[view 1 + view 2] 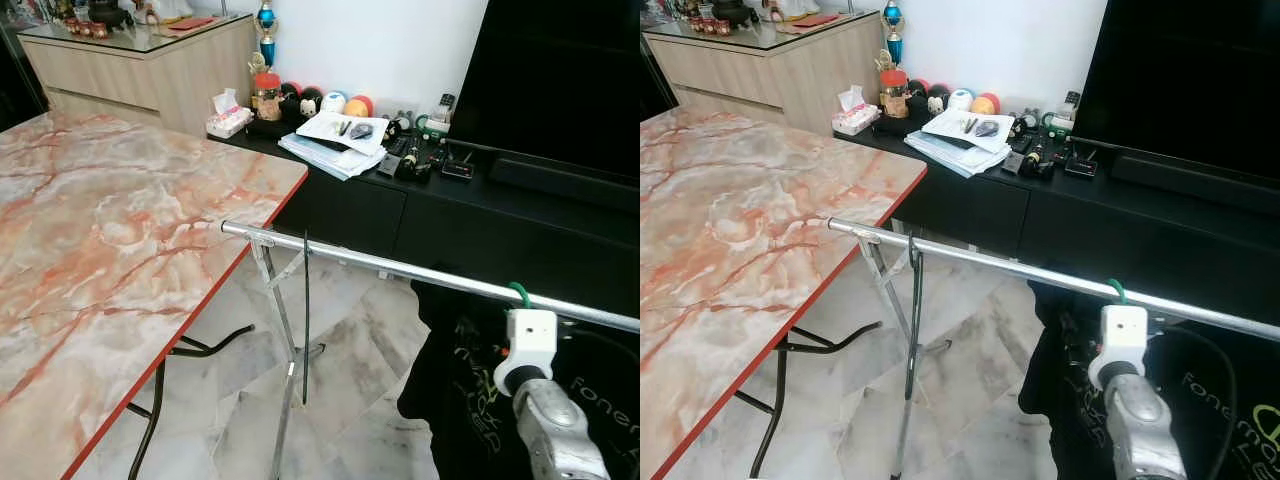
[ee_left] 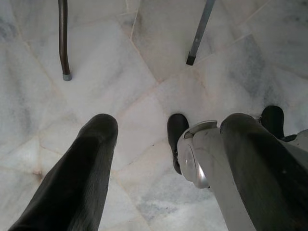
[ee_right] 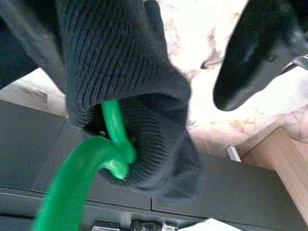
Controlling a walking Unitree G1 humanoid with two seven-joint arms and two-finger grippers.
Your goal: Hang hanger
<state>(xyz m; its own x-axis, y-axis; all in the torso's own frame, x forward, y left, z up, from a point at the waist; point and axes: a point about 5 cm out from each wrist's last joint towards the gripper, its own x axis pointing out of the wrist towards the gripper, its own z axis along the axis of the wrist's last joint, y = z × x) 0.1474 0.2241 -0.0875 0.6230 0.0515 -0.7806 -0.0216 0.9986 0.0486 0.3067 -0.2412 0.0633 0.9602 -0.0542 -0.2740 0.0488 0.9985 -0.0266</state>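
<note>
Spotted the green hanger (image 1: pixel 520 292) looking hooked over the steel rail (image 1: pixel 400 268), well along from the marble-topped table (image 1: pixel 100 250), with the black T-shirt (image 1: pixel 460 390) draped below it. Found the right gripper (image 3: pixel 183 57) right up at the ribbed collar (image 3: pixel 144 96), just under the rail, fingers (image 3: pixel 260 53) apart and clamped on nothing, one standing clear of the cloth. Judged the hang close to done, yet not safe. Could have snagged the knit on a fingertip during any pull-back and dragged the hook off the rail with it. Could have knocked the hook from below, lifted it free and dropped shirt and hanger to the marble floor (image 2: pixel 144 72). Could not confirm how deeply the hook sat over the tube, so counted a shallow seat as the chief worry, with a sideways slide along the smooth rail as another. Noted the left gripper (image 2: pixel 159 144) hanging idle over the floor, fingers (image 2: pixel 91 163) spread wide, holding nothing.
</note>
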